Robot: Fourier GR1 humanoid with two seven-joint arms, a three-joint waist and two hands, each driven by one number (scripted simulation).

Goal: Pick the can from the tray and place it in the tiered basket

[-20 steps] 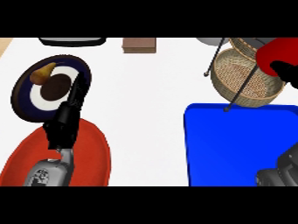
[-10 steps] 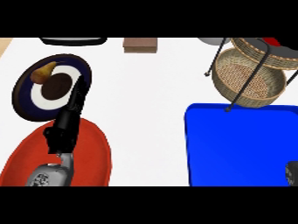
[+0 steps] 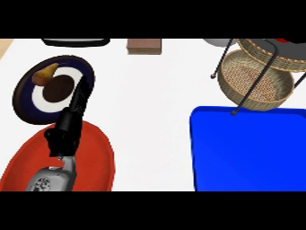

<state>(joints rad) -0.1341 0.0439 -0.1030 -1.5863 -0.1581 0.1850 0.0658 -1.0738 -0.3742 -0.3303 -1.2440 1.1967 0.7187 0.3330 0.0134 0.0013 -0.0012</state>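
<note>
White counter [image 3: 155, 90] fills most of the head view; a strip of wood tone shows at its far left edge.

Blue tray [image 3: 255, 148] sits at the counter's near right corner and carries nothing visible on its surface.

Red plate [image 3: 23, 161] lies at the near left corner, partly under the left forearm.

Tiered basket [image 3: 258, 78], woven on a black wire frame, stands at the far right, just beyond the tray's far edge. One of its legs touches down at the tray's far rim. The lower tier shows a bare woven floor. The upper tier runs along the top edge of the view, and a small red patch, likely the can [image 3: 284, 40], shows there; too little is visible to be sure.

Dark blue plate [image 3: 29, 96] with a white ring sits at the left edge beyond the red plate, holding a brown disc and a pear-shaped fruit [image 3: 42, 74].

Left hand [image 3: 69, 123] extends from the near left over both plates, black fingers straight and together, pointing to the far edge, holding nothing.

Small brown block [image 3: 145, 46] and a dark rimmed object [image 3: 76, 42] lie at the far edge.

Right hand does not show.
</note>
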